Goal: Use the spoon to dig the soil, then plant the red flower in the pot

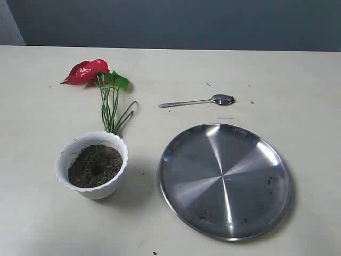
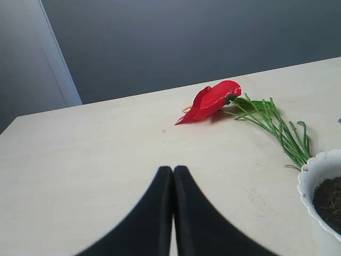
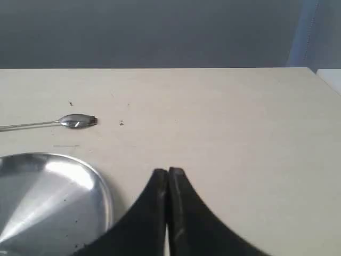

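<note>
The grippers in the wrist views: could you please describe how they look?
The left gripper has two plain black fingers, broad at the base, curving to narrow tips. The right gripper looks alike, slightly glossy. No cables or markings show; the arms themselves are out of view.

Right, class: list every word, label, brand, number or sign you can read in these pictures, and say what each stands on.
None: no writing, label, brand, number or sign shows on the white pot, the spoon, the red flower, the steel plate or the table.
</note>
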You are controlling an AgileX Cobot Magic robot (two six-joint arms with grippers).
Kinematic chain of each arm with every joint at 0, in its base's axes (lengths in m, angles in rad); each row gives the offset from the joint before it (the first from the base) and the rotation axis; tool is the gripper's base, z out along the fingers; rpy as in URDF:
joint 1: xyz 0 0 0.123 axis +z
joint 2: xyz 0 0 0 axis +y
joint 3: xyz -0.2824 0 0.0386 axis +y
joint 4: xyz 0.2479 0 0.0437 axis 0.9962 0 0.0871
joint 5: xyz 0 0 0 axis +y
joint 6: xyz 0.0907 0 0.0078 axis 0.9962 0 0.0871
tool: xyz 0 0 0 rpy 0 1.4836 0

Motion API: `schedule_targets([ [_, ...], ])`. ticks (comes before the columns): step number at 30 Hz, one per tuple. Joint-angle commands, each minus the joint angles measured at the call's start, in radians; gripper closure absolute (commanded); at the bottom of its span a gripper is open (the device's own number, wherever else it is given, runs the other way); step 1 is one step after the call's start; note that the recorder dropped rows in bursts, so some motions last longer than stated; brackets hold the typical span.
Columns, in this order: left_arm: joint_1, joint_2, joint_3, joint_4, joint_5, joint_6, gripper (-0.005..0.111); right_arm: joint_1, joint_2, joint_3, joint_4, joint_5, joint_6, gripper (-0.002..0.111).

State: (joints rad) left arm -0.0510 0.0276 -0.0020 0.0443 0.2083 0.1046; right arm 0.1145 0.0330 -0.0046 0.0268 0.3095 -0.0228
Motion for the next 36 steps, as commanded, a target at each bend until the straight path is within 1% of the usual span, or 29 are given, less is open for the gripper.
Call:
schedule_targets([
  [1, -0.002, -0.004, 0.002, -0.001, -0.009, -0.003, 0.106, 0.004, -0.007, 0.005, -0.137, -0.139, -0.003, 0.109],
  [3, -0.002, -0.004, 0.002, -0.001, -0.009, -0.003, 0.106, 0.004, -0.007, 0.005, -0.100, -0.240, -0.002, 0.109],
  [5, -0.002, -0.004, 0.002, 0.001, -0.007, -0.003, 0.106, 0.004, -0.007, 0.005, -0.015, -0.317, -0.002, 0.109],
  [7, -0.002, -0.004, 0.002, 0.001, -0.007, -0.003, 0.106, 0.004, -0.007, 0.005, 0.122, -0.392, 0.001, 0.109],
  [8, -0.002, -0.004, 0.002, 0.001, -0.007, -0.003, 0.106, 0.004, -0.007, 0.005, 0.310, -0.427, 0.003, 0.109],
  [9, -0.002, -0.004, 0.002, 0.001, -0.007, -0.003, 0.106, 0.004, -0.007, 0.005, 0.393, -0.444, 0.008, 0.109],
  [10, -0.002, -0.004, 0.002, 0.001, -0.007, -0.003, 0.106, 0.004, -0.007, 0.005, 0.598, -0.438, 0.045, 0.109],
  [12, -0.002, -0.004, 0.002, 0.001, -0.007, -0.003, 0.106, 0.004, -0.007, 0.005, 0.743, -0.390, 0.047, 0.109],
  [13, -0.002, -0.004, 0.002, 0.001, -0.007, -0.003, 0.106, 0.004, -0.007, 0.005, 0.732, -0.381, 0.047, 0.109],
  [14, -0.002, -0.004, 0.002, 0.001, -0.007, -0.003, 0.106, 0.004, -0.007, -0.004, 0.681, -0.326, 0.041, 0.109],
  [16, -0.002, -0.004, 0.002, 0.001, -0.007, -0.003, 0.106, 0.004, 0.010, -0.099, 0.545, -0.256, 0.004, 0.109],
  [18, -0.002, -0.004, 0.002, 0.001, -0.007, -0.003, 0.106, 0.006, 0.097, -0.231, 0.518, -0.229, -0.065, 0.109],
  [21, -0.002, -0.004, 0.002, -0.001, -0.007, -0.003, 0.106, 0.029, 0.397, -0.484, 0.518, -0.163, -0.343, 0.109],
  [23, -0.002, -0.004, 0.002, -0.001, -0.007, -0.003, 0.106, 0.072, 0.652, -0.696, 0.541, -0.060, -0.519, 0.109],
  [26, -0.002, -0.004, 0.002, -0.001, -0.007, -0.003, 0.106, 0.134, 0.919, -0.937, 0.543, 0.038, -0.692, 0.109],
  [28, -0.002, -0.004, 0.002, -0.001, -0.007, -0.003, 0.106, 0.174, 1.104, -1.098, 0.543, 0.109, -0.781, 0.109],
  [33, -0.002, -0.004, 0.002, -0.001, -0.007, -0.003, 0.106, 0.242, 1.490, -1.434, 0.529, 0.235, -0.903, 0.107],
  [35, -0.002, -0.004, 0.002, -0.001, -0.007, -0.003, 0.106, 0.252, 1.612, -1.564, 0.508, 0.325, -0.941, 0.100],
  [36, -0.002, -0.004, 0.002, -0.001, -0.007, -0.003, 0.106, 0.260, 1.676, -1.622, 0.482, 0.374, -0.962, 0.093],
])
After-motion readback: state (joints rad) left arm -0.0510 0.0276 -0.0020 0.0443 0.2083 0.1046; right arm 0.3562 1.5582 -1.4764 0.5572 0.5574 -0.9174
